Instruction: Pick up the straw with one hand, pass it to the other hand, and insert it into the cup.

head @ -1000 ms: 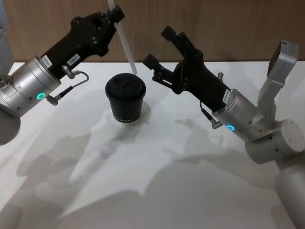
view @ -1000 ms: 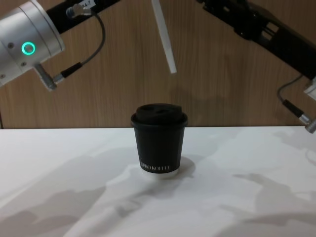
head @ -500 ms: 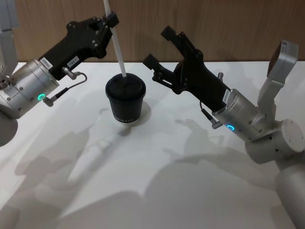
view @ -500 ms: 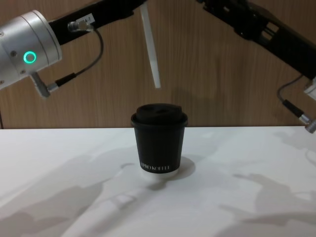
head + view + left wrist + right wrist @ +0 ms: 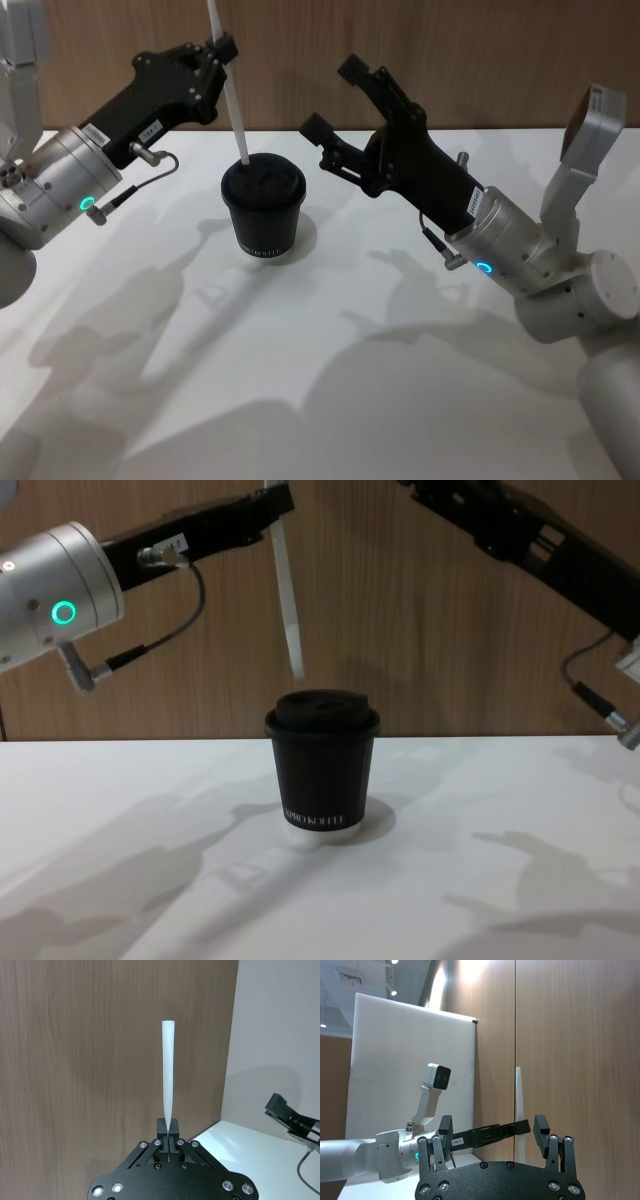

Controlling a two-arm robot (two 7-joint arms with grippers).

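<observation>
Head view: the left gripper [image 5: 222, 50] is closed on the straw [image 5: 231, 98], which runs nearly upright with its top cut off by the frame's edge. The straw's lower end sits over the cup's [image 5: 263, 212] lid, slightly left of its middle; whether it touches the lid cannot be told here. The cup stands on the white table [image 5: 330, 380]. The right gripper [image 5: 328, 98] hangs open to the cup's right, holding nothing.

Left wrist view: the left gripper's fingertips [image 5: 168, 1127] pinch the straw [image 5: 168, 1070] partway along, and the straw stands straight out against a wood wall [image 5: 75, 1060]. Part of the right gripper [image 5: 292, 1120] shows at the edge, cut off.

Right wrist view: the right gripper's fingers [image 5: 542, 1131] stand wide apart. Between them, farther off, the straw [image 5: 519, 1105] rises upright, held by the left gripper [image 5: 522, 1127]; its lower end is hidden behind the gripper body.

Chest view: the straw's [image 5: 286, 610] lower end hangs just above the cup's [image 5: 321, 770] lid, slightly left of its middle, clear of it. The left gripper [image 5: 275, 498] clamps the straw at the top edge, where its upper part is cut off. The right arm [image 5: 540, 550] crosses the upper right; its fingertips are out of frame.
</observation>
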